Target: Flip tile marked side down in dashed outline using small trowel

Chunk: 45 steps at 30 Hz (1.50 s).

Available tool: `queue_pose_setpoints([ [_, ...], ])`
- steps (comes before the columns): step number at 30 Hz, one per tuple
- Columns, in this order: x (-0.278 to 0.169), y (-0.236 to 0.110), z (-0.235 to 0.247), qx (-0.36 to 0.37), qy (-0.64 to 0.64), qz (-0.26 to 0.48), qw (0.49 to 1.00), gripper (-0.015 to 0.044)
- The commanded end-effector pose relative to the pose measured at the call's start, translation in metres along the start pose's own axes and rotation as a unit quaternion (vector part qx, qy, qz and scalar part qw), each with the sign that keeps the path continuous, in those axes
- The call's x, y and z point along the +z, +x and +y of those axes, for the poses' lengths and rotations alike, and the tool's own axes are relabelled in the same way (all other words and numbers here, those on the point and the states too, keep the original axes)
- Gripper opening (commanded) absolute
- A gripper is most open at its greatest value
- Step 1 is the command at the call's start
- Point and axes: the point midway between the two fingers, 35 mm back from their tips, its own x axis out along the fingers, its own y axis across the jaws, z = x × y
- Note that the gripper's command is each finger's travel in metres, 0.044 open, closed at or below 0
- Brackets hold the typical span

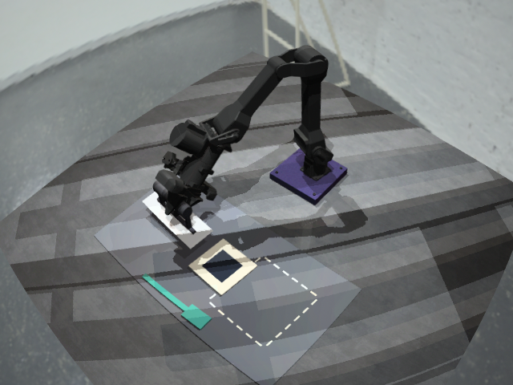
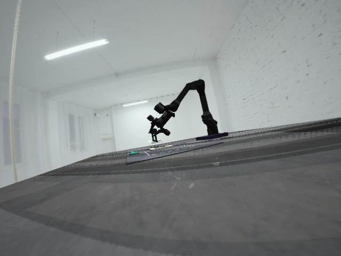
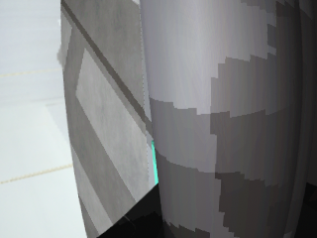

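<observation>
Claw (image 1: 185,219) clamped on the white flat trowel (image 1: 198,230) at the mat's (image 1: 331,289) far-left corner. Teal spatula (image 1: 177,304) lying on the mat's near-left edge, well apart from the claw. Tile (image 1: 222,265) between them, dark-marked side up, just beside the dashed outline (image 1: 304,308).

We see an all-black arm (image 1: 248,103) of boxy links and rounded, drum-like joint housings. Its foot stands on a square purple base plate (image 1: 289,182) with small dark screws at the corners.
</observation>
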Motion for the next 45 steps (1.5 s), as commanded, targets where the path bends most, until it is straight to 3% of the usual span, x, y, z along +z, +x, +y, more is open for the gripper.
queue_pose_setpoints([
  [1, 0.001, -0.004, 0.008, 0.013, -0.002, -0.006, 1.000, 0.0000],
  [45, -0.026, 0.023, -0.020, 0.011, -0.002, -0.005, 1.000, 0.0000],
])
